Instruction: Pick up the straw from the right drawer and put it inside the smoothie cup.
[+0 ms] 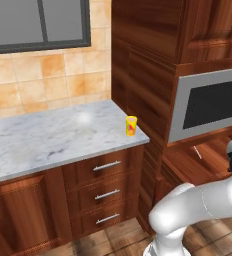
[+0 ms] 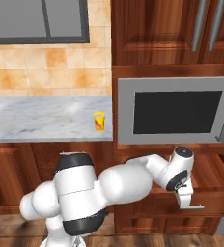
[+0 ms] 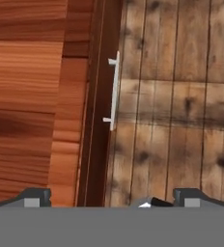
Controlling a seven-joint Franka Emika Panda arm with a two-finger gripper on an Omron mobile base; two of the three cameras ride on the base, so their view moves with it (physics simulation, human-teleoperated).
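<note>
One yellow smoothie cup (image 1: pixel 131 125) stands upright on the marble counter (image 1: pixel 48 137) in the left base view, near the counter's right end, above the three stacked drawers with silver bar handles. Right of the counter, the right drawer (image 1: pixel 208 167) stands pulled out under the microwave (image 1: pixel 208 105), and a thin pale line on its floor may be the straw (image 1: pixel 197 152).

From the right base view, the gripper (image 2: pixel 190 202) hangs over the drawer's front edge, below the microwave.

Looking along the hand, the jaws stand wide and empty above the drawer's silver handle (image 3: pixel 114 90) and the plank floor beyond it. A descent from here would meet the front edge, not the straw.
</note>
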